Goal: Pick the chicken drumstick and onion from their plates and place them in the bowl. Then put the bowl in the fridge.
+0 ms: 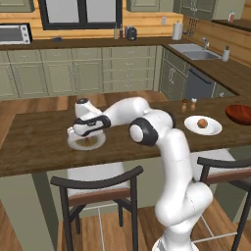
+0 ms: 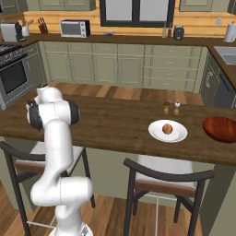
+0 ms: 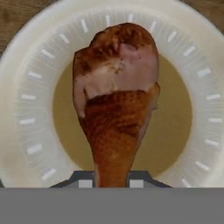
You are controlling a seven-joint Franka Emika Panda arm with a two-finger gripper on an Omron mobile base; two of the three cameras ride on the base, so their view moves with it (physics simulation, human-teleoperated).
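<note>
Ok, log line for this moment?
stage: grasp drumstick | gripper: shut on chicken drumstick, over its plate | onion: on other plate | bowl: holds nothing

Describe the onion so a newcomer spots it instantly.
On the long wooden counter, look right of the middle to a white plate just in front of two tiny shakers. The onion is the small orange-brown ball on it, left of the reddish-brown bowl.

Arm stretched left, low; gripper clamped on drumstick.
</note>
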